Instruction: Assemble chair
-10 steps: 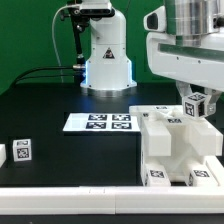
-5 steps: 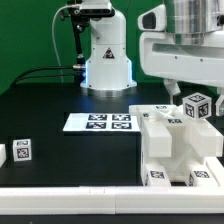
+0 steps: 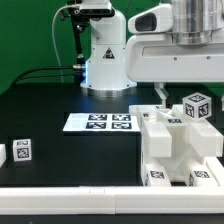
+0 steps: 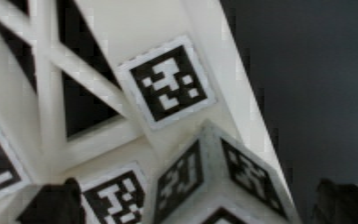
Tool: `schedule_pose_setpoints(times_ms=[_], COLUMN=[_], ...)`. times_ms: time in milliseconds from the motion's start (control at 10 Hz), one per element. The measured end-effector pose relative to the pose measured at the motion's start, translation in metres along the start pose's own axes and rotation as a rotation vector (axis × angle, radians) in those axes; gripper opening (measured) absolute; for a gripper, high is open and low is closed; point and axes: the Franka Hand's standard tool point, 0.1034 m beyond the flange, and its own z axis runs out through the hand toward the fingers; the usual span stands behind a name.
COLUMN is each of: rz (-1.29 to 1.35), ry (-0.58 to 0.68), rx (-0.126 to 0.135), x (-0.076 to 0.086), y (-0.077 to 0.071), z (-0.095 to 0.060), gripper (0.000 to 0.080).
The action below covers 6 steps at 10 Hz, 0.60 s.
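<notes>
The white chair assembly (image 3: 176, 146) stands at the exterior view's right, near the table's front edge. A white block-shaped chair part (image 3: 197, 105) with black-and-white tags sticks up from its far right corner. My gripper (image 4: 197, 203) hangs open just above that part. One dark finger (image 3: 160, 93) shows to the part's left, apart from it. In the wrist view the part's tagged top (image 4: 211, 180) lies between my two dark fingertips (image 4: 51, 202), which do not touch it. The chair's slatted white frame (image 4: 87, 80) with a tag fills the left part of that view.
The marker board (image 3: 100, 122) lies flat mid-table. A small loose tagged white piece (image 3: 22, 151) and another white piece (image 3: 2, 155) sit at the exterior view's left front. The arm's white base (image 3: 105, 55) stands at the back. A white table edge (image 3: 80, 195) runs along the front.
My gripper has opened and let go of the tagged part. The part stays upright on the chair assembly.
</notes>
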Motion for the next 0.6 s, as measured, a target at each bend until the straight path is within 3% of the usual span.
schedule_pose_setpoints(times_ms=[200,400,600], rz=[-0.339,-0.334,-0.291], ry=[0.017,0.036,0.036], rx=[-0.007,-0.007,-0.006], x=[-0.0004,0.0010,0.0013], y=[-0.0061,-0.0037,-0.0033], z=[-0.0004,0.0021,0.0027], gripper=[0.0649,0.0649,0.0380])
